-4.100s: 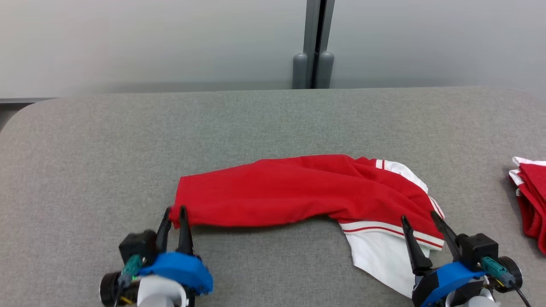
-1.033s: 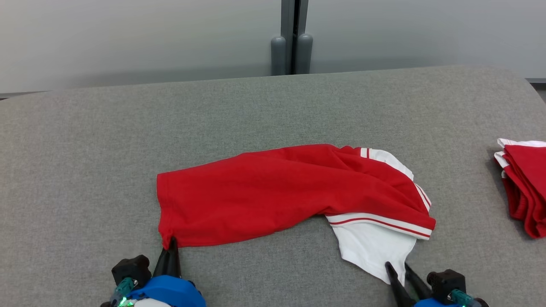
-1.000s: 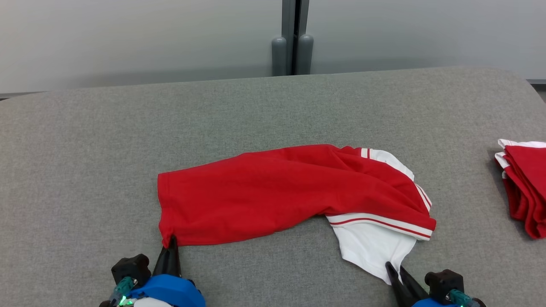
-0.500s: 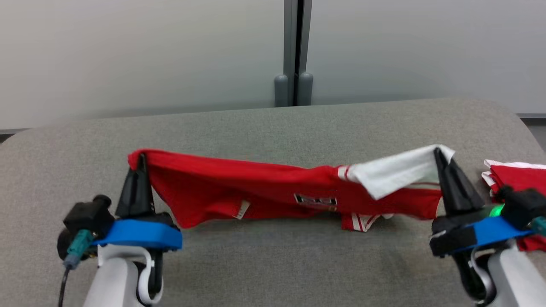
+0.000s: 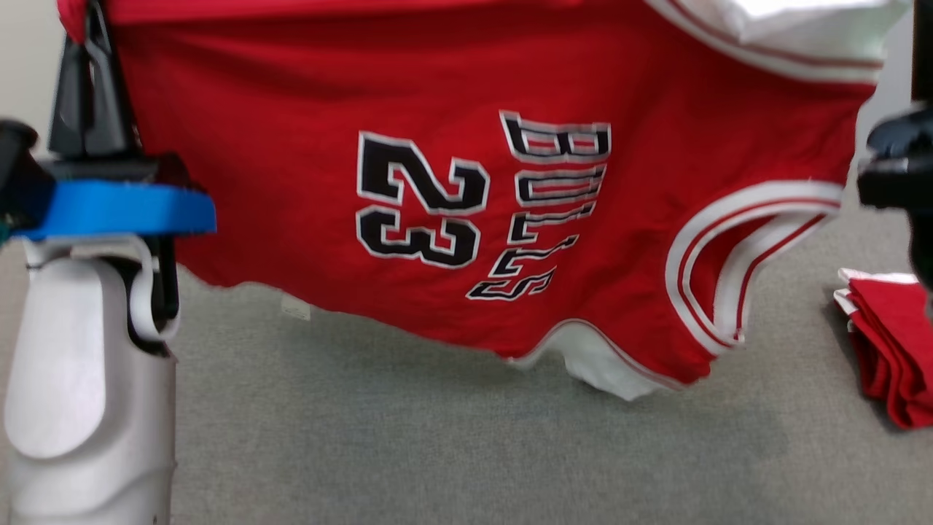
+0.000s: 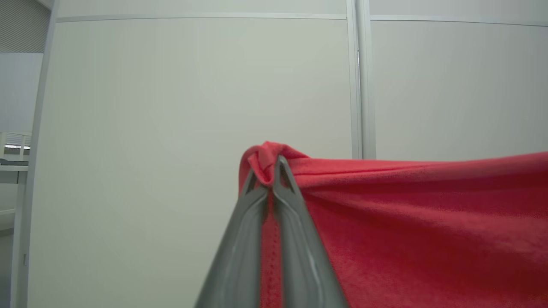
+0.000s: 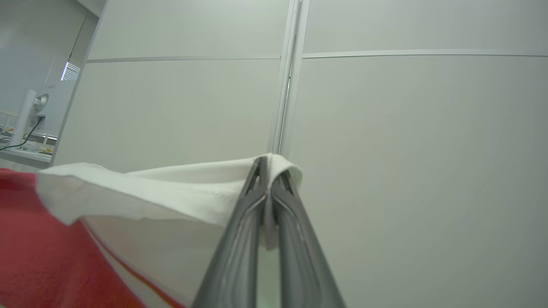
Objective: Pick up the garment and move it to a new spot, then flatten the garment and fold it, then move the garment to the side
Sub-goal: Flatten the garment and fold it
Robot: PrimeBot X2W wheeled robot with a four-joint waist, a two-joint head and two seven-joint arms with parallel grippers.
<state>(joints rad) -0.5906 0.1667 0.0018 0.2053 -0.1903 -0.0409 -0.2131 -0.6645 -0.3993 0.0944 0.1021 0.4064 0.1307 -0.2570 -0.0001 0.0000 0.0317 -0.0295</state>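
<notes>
The garment is a red basketball jersey with white trim and a black "23". It hangs sideways in the air above the grey table, stretched between my two grippers. My left gripper is shut on a bunched red corner; in the head view the left gripper rises at the upper left. My right gripper is shut on a white fabric edge. Its dark body shows at the head view's right edge, fingertips out of frame.
A folded pile of red and white garments lies on the table at the right edge. My pale left forearm stands tall at the lower left. Pale wall panels stand behind the table.
Both grippers have lifted the jersey from the table high into the air, so it now hangs spread with its printed side towards the camera. The right gripper shut on the white corner last.
</notes>
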